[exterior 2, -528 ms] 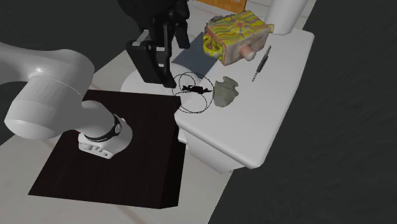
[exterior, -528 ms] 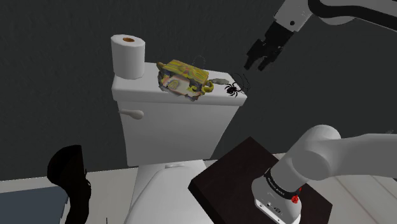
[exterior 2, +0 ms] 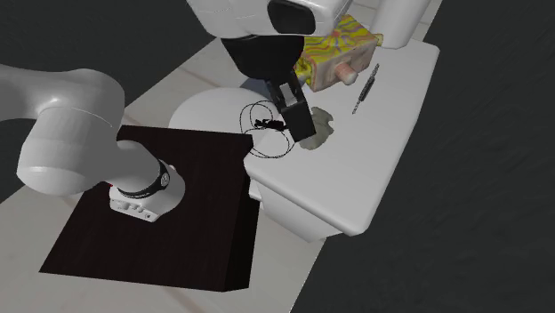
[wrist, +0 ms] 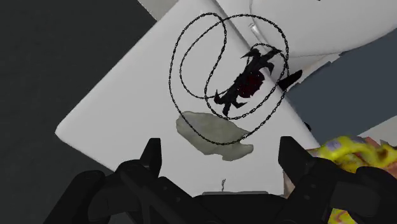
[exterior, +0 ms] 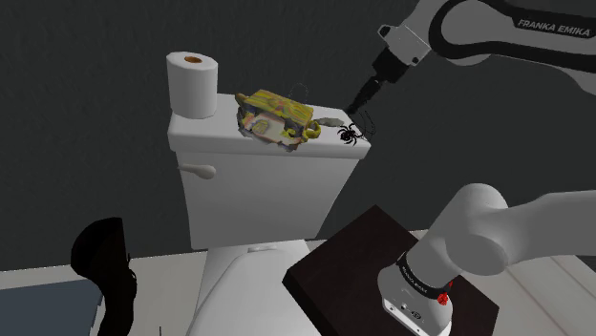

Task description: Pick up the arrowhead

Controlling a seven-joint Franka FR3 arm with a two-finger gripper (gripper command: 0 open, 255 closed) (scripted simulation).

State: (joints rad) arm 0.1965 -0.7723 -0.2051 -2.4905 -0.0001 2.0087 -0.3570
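Hovers with gripper (wrist: 219, 150) spread wide – arrowhead (wrist: 205, 131) just ahead, between the two fingers, untouched – flat on lid (wrist: 121, 108), beside pendant (wrist: 245, 83).

text: "FRANKA EMIKA" | on: white arm (exterior: 521, 40) | shoulder view

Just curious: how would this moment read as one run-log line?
stage: pre-grasp | end effector: open, over arrowhead | held: nothing

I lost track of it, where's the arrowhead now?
In the wrist view the grey-green arrowhead lies on the toilet tank lid, just ahead of the open gripper, overlapped by the chain of the spider necklace.
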